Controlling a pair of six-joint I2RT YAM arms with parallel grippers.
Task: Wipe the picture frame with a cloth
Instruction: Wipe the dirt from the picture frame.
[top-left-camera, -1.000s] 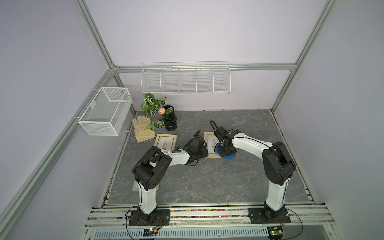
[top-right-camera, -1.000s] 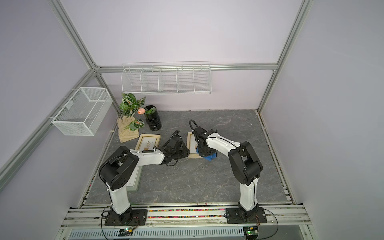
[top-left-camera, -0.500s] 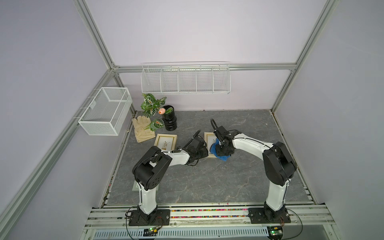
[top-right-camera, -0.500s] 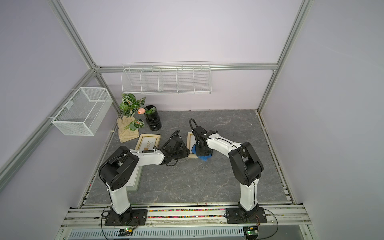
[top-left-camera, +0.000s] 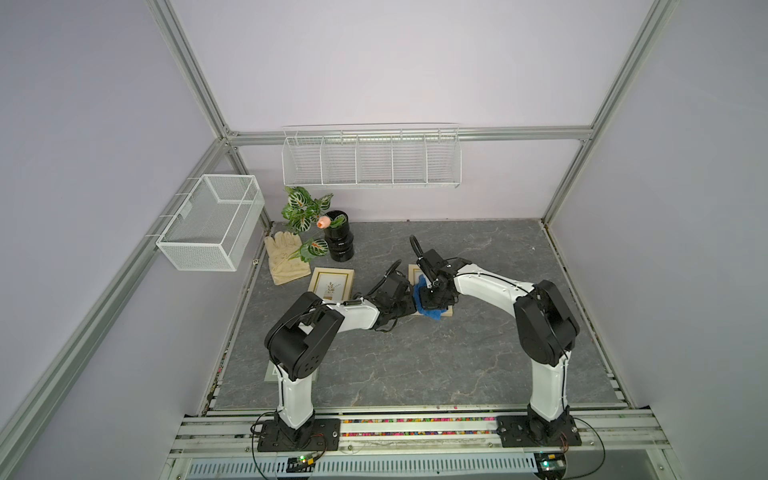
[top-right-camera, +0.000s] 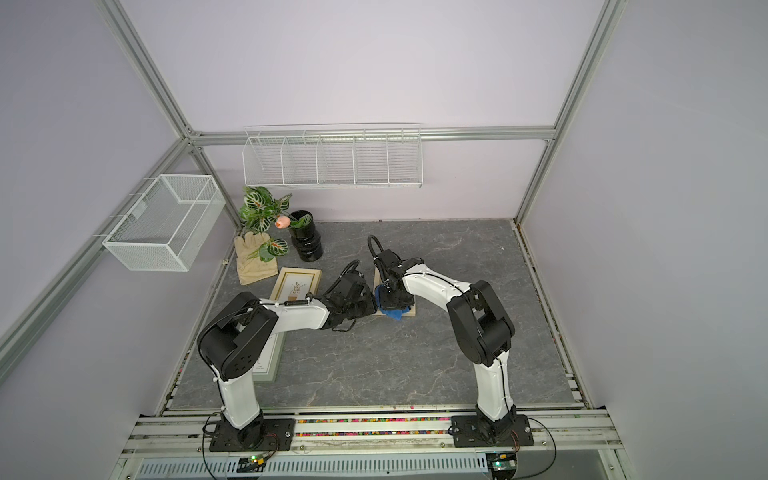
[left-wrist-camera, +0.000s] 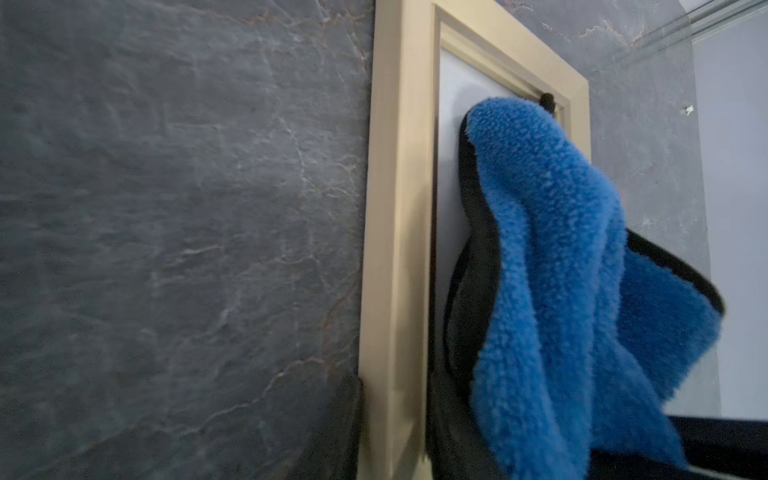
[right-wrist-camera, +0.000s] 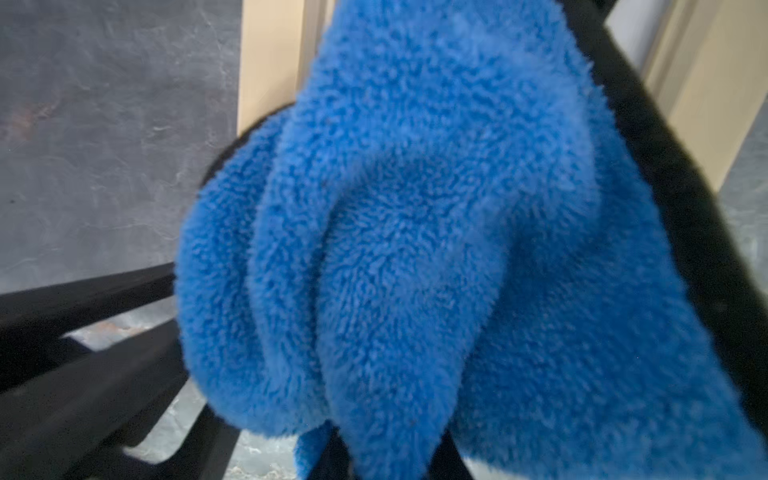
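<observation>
Picture frame (left-wrist-camera: 395, 208): pale wood moulding around a glazed white panel, lying flat near the middle of the grey stone-patterned desk (top-left-camera: 415, 365), between the two arms. In both top views most of the picture frame is hidden under the arm heads. Cloth (top-left-camera: 431, 314): plush blue with a black edge, bunched into long folds. It sits on the glass and reaches the rail nearest the arm bases. Right pincer (top-left-camera: 434, 297): clenched on the top of the cloth, pointing down over the frame, and the right wrist view is almost filled by blue pile (right-wrist-camera: 415, 249). Left pincer (top-left-camera: 409, 305): low at the frame's side edge. In the left wrist view its dark fingers (left-wrist-camera: 351, 419) straddle one long rail, one outside and one over the glass, so it reads as grasping that rail. The two pincers are just beside each other. Outward: a second frame (top-left-camera: 331, 284) with a plant print lies flat beside the left arm, and a beige glove (top-left-camera: 286, 259) lies further toward the back corner. A black vase (top-left-camera: 338, 245) with leaves and a pink bud stands just beside the glove. A mesh basket (top-left-camera: 212, 222) is on the side wall and a wire rack (top-left-camera: 370, 156) on the back wall.
</observation>
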